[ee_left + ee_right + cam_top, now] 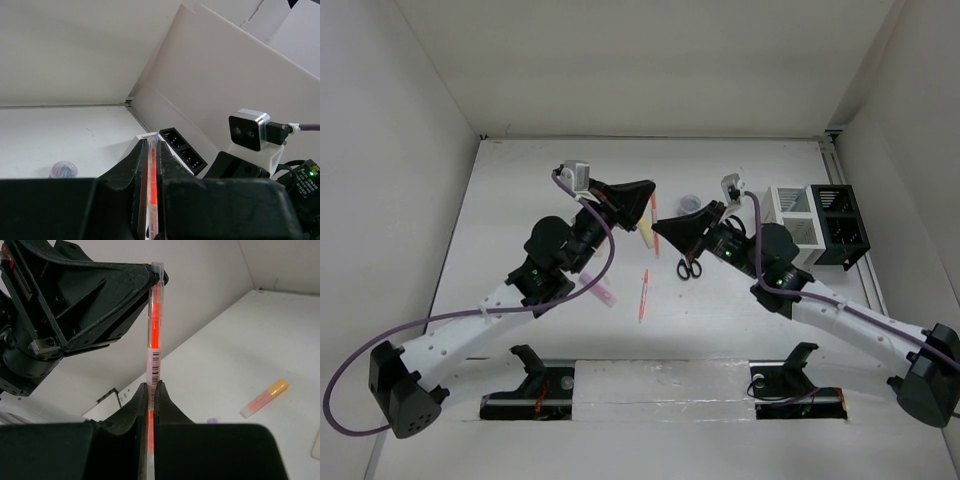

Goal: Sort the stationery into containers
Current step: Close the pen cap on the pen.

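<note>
Both the left gripper (151,150) and right gripper (151,391) pinch one orange-red pen (154,330) mid-frame. Pulling apart before one lets go could snap it.

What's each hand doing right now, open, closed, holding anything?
Left hand: closed on the orange-red pen.
Right hand: closed on the same pen.
</note>
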Robot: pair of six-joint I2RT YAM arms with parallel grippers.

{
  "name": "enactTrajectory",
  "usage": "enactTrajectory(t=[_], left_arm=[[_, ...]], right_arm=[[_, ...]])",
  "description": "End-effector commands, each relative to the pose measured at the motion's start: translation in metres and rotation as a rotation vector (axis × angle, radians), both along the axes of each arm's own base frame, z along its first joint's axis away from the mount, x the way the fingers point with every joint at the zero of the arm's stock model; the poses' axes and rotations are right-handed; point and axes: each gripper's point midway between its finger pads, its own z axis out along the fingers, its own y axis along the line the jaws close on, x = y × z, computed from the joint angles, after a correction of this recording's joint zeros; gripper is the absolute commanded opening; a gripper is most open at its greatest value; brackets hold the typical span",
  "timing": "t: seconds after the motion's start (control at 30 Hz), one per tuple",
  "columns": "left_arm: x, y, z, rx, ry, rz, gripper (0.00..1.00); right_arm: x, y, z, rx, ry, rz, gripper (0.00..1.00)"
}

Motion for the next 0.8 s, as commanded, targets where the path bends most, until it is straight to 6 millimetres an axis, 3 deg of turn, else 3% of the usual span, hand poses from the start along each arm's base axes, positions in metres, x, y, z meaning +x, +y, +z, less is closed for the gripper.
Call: enactTrajectory(t=[0.0, 0.07, 0.27, 0.5, 0.77], left_arm=[[0.000, -0.013, -0.019, 0.068, 0.060, -0.044, 0.00], [0.001, -0.017, -0.020, 0.078, 0.066, -0.056, 0.00], [-0.005, -0.023, -0.040, 0.090, 0.076, -0.099, 0.00], [-0.009, -0.020, -0.053, 0.106, 0.074, -0.106, 0.00], [-0.013, -0.021, -0.064, 0.108, 0.069, -0.126, 0.00]], right_arm=[[-0.021, -0.009, 0.088, 0.205, -0.245, 0.036, 0.00], [-0.020, -0.008, 0.087, 0.188, -0.240, 0.033, 0.00], [-0.016, -0.016, 0.118, 0.213, -0.280, 0.006, 0.00], [-0.005, -0.026, 0.124, 0.217, -0.240, -0.003, 0.00], [-0.007, -0.029, 0.137, 0.249, -0.218, 0.043, 0.00]])
